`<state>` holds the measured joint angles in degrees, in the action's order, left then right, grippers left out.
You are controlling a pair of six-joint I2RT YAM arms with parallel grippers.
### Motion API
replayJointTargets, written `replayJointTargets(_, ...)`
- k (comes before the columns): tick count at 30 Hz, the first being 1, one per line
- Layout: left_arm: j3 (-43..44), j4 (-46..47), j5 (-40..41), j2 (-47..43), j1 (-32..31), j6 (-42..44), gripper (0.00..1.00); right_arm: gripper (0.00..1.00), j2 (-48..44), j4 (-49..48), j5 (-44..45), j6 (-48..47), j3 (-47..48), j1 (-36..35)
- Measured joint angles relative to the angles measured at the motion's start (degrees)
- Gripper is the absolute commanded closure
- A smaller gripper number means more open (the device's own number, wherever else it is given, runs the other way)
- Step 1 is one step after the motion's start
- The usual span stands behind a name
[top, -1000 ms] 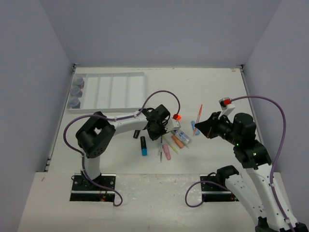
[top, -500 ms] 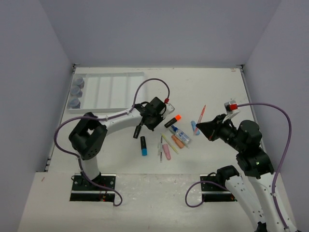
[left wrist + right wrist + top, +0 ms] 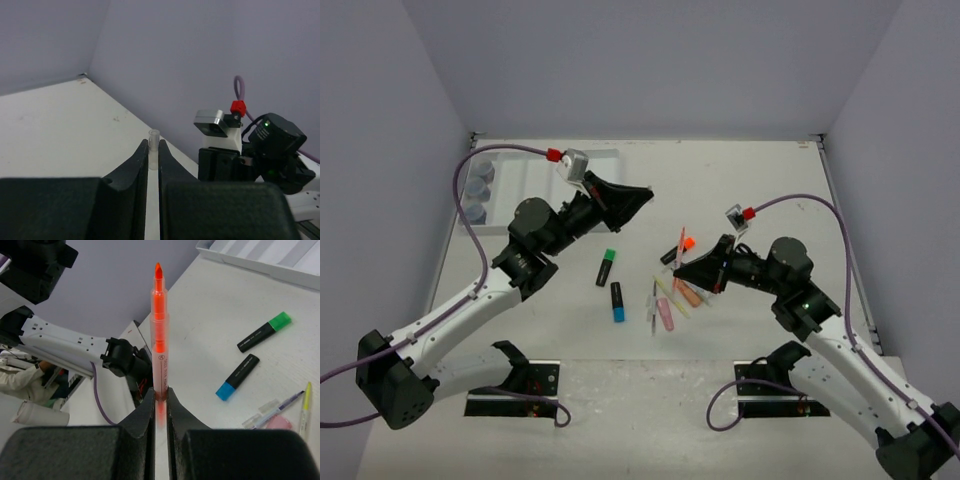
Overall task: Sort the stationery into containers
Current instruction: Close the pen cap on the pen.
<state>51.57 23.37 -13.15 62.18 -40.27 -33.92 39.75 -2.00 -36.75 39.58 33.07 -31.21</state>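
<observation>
Left claw [image 3: 153, 150] clamped on a pen cap, right claw on a pen

A clear pen cap [image 3: 154, 136] is pinched between the left jaws, held aloft near the white tray [image 3: 535, 172]. An orange pen [image 3: 158, 315] is gripped by the right, above highlighters [image 3: 262, 331] lying on the worktop [image 3: 225, 300].

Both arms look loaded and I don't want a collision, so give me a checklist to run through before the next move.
1. Left gripper shut on clear pen cap: ok.
2. Right gripper shut on orange translucent pen: ok.
3. Grippers apart in the top view: ok.
4. White divided plastic tray unobstructed: not ok, the left arm covers part of it.
5. Free compartment for each held item: cannot tell.
6. Everything sorted: not ok; green-capped black highlighter and blue-capped black highlighter lie outside the tray.
</observation>
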Motion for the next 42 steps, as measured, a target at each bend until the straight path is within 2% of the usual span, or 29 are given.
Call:
replayJointTargets(3, -2.8, 5.8, -4.9, 1.7, 0.0, -3.0, 1.0, 1.0, 3.9, -1.5, 0.8, 0.0, 1.3, -2.5)
replayJointTargets(14, -4.5, 12.8, -13.6, 2.4, 0.0, -5.8, 1.0, 1.0, 9.5, -1.5, 1.6, -1.4, 7.9, -5.8)
replayJointTargets(42, -4.1, 12.9, -14.7, 3.8, 0.0, -3.8, 1.0, 1.0, 7.1, 3.7, 4.0, -3.2, 9.0, -7.4)
